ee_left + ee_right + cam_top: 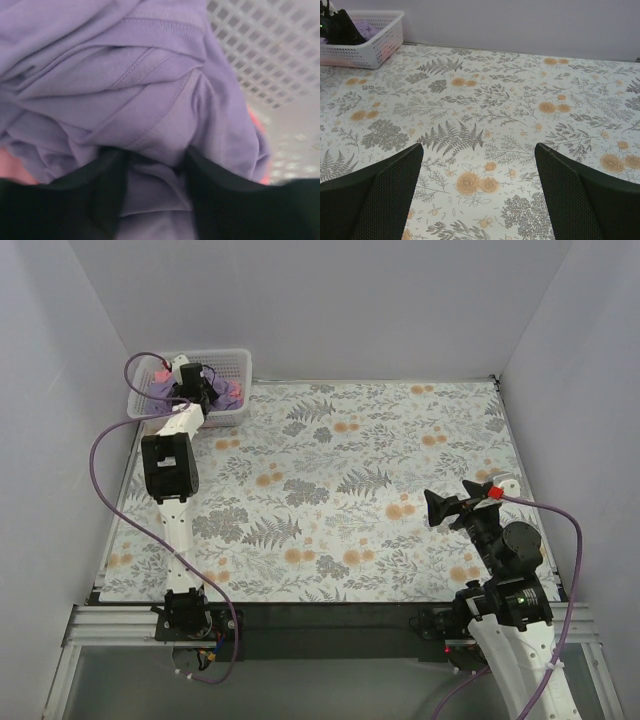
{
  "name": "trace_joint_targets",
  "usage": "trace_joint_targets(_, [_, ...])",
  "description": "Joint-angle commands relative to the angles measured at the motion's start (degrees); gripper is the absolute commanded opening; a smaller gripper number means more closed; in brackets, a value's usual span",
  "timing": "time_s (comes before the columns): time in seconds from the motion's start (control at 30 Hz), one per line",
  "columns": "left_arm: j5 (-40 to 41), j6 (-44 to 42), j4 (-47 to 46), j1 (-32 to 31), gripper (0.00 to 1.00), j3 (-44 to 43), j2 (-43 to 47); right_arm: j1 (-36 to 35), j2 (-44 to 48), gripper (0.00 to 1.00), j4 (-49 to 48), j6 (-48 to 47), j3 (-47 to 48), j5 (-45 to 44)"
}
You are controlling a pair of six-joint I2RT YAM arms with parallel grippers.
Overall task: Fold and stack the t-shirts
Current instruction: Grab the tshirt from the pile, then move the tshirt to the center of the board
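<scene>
The lavender-purple t-shirt point(125, 90) lies crumpled in the white mesh basket point(225, 354) at the table's far left. My left gripper point(195, 390) reaches down into the basket. In the left wrist view the left gripper point(155, 167) is closing on a bunched fold of the purple cloth between its black fingers. The salmon-pink t-shirt point(10, 170) peeks out under the purple one and shows at the basket's right side point(236, 406). My right gripper point(462, 498) hovers open and empty over the tablecloth at the right; its wrist view point(479, 150) shows only cloth pattern between the fingers.
The floral tablecloth point(340, 490) covers the table. The basket wall point(270, 45) is close beside the left gripper. The basket point(375, 45) is far to the left in the right wrist view. Grey walls enclose the table on three sides.
</scene>
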State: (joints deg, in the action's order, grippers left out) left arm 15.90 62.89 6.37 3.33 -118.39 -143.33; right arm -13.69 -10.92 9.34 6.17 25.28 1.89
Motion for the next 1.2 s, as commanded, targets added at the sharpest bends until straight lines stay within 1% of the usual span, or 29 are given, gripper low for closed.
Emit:
trace_joint_targets(0.0, [-3.1, -3.1, -4.4, 0.9, 0.38, -2.5, -0.1, -0.5, -1.1, 0.98, -0.7, -1.1, -0.2, 1.1])
trace_joint_targets(0.03, [-3.0, -4.0, -5.0, 1.0, 0.07, -2.0, 0.0, -0.5, -1.3, 0.99, -0.6, -1.1, -0.1, 1.1])
trace_joint_targets(0.07, [-2.5, -4.9, -5.7, 1.0, 0.0, -1.8, 0.2, -0.5, -1.5, 0.98, -0.5, -1.1, -0.1, 1.2])
trace_joint_targets(0.1, [-2.1, -7.1, -6.8, 1.1, 0.0, -1.3, 0.9, -0.5, -1.7, 0.98, -0.4, -1.1, -0.1, 1.4])
trace_joint_targets(0.2, [-1.1, -9.0, -12.3, 1.1, 0.0, 2.3, 5.4, -0.5, -2.3, 0.98, -0.3, -1.1, -0.1, 2.0])
trace_joint_targets(0.3, [-1.7, -8.9, -17.4, 1.1, 0.0, 7.0, 12.1, -0.5, -2.6, 0.98, -0.4, -1.1, 0.0, 2.2])
trace_joint_targets(0.37, [-2.3, -7.4, -20.2, 1.1, 0.0, 10.2, 17.2, -0.5, -2.5, 0.98, -0.4, -1.1, 0.0, 2.3])
trace_joint_targets(0.47, [-2.9, -5.5, -21.4, 1.1, 0.0, 12.1, 21.8, -0.5, -2.3, 0.98, -0.4, -1.1, -0.1, 2.2])
trace_joint_targets(0.6, [-3.1, -3.7, -19.5, 1.1, 0.0, 12.4, 25.9, -0.4, -1.7, 0.98, -0.4, -1.0, -0.1, 2.3])
trace_joint_targets(0.67, [-5.3, -3.1, -19.0, 1.1, 0.0, 12.7, 27.4, -0.4, -1.4, 0.98, -0.4, -1.1, -0.1, 2.2])
trace_joint_targets(0.8, [-11.3, 0.1, -15.4, 0.7, 0.0, 10.4, 30.4, -0.5, -0.9, 0.98, -0.4, -1.1, -0.1, 2.2])
trace_joint_targets(0.93, [-15.7, 2.3, -13.4, -0.3, 0.0, 7.7, 35.7, -0.5, -0.3, 0.98, -0.4, -1.0, -0.1, 2.2])
trace_joint_targets(0.97, [-19.0, 3.1, -12.6, -0.5, 0.0, 7.3, 36.7, -0.4, -0.2, 0.98, -0.4, -1.1, -0.1, 2.2])
trace_joint_targets(1.07, [-25.7, 7.2, -11.8, -1.5, 0.0, 6.7, 40.7, -0.4, 0.2, 0.98, -0.4, -0.9, -0.1, 2.3])
trace_joint_targets(1.1, [-30.4, 8.3, -11.8, -2.0, 0.0, 6.9, 41.8, -0.5, 0.4, 0.98, -0.5, -0.8, 0.0, 2.2])
trace_joint_targets(1.13, [-32.1, 9.5, -11.7, -2.5, 0.0, 7.1, 42.8, -0.5, 0.5, 0.98, -0.5, -0.7, 0.0, 2.2])
trace_joint_targets(1.17, [-33.6, 10.1, -11.6, -5.2, 0.0, 7.8, 44.7, -0.4, 0.5, 0.98, -0.5, -0.7, 0.0, 2.2])
